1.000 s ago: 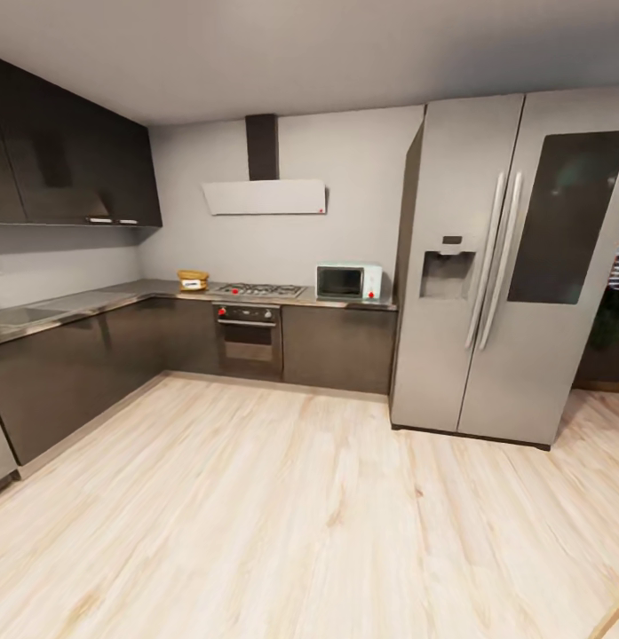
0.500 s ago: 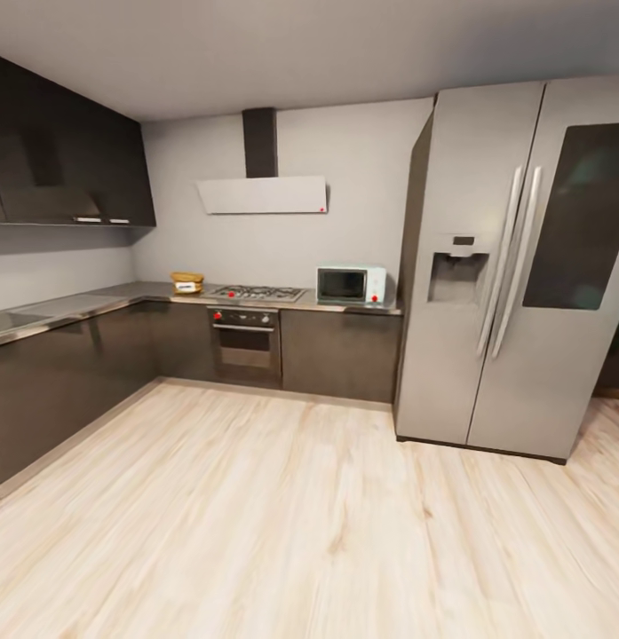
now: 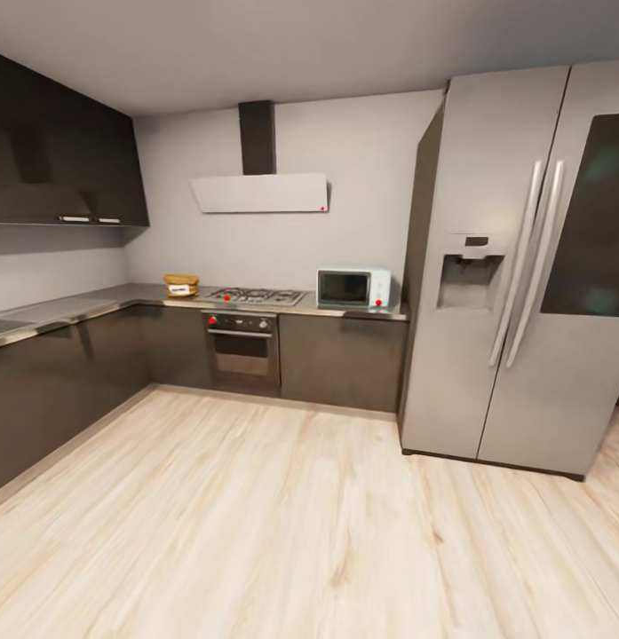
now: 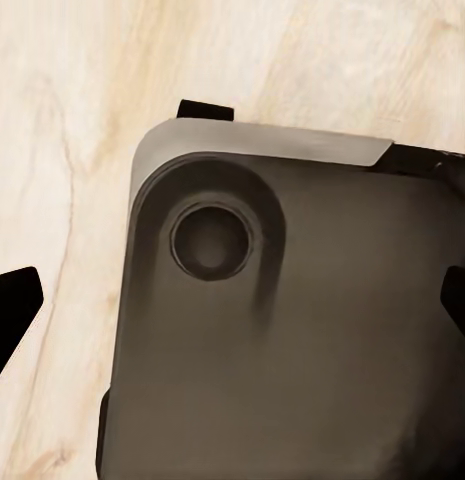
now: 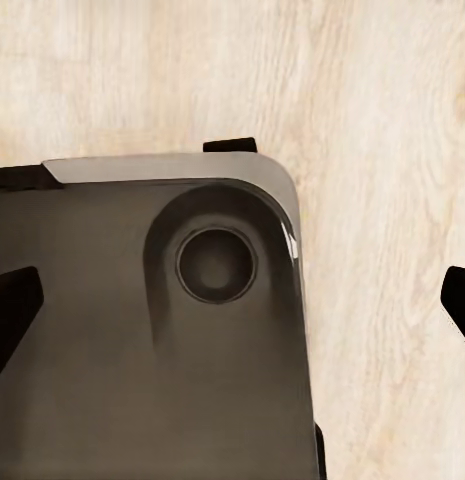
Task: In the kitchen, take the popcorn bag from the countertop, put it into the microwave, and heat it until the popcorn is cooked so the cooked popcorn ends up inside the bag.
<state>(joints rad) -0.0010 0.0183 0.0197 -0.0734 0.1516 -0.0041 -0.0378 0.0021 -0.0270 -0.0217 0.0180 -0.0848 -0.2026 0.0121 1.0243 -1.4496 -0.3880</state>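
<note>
Clearly the step in hand is the approach: the robot stands out on the wood floor [image 3: 282,532], well apart from everything it must handle. Nearest, both wrist views look straight down over the robot's dark base [image 4: 292,340] to the floorboards beneath. The left gripper [image 4: 232,300] shows dark fingertips [image 4: 12,305] at opposite edges of its view, spread wide with nothing between them; the right gripper [image 5: 232,300] reads the same way, its fingertips [image 5: 12,305] far apart and empty.

Farther on, the dark lower cabinets [image 3: 69,382] run along the left wall and turn along the back wall, carrying the grey countertop [image 3: 96,300]. On the back run, near its inner corner, the popcorn bag [image 3: 180,285] sits upright, just beside the left edge of the gas hob [image 3: 256,295], which is above the built-in oven [image 3: 241,344]. Past the hob, at the right end of the same run, the microwave [image 3: 352,288] stands with its dark door shut, close to the side of the silver fridge [image 3: 522,266]. The white hood [image 3: 260,192] hangs on the far wall.

To do this well, I would drive toward the corner stretch in front of the bag first, not the microwave, and stop square to the counter edge so an arm can reach over without the base striking the cabinets. The bag looks soft and light, so it should be taken gently around its body. Keeping the bag centred in the head view during the approach should help.
</note>
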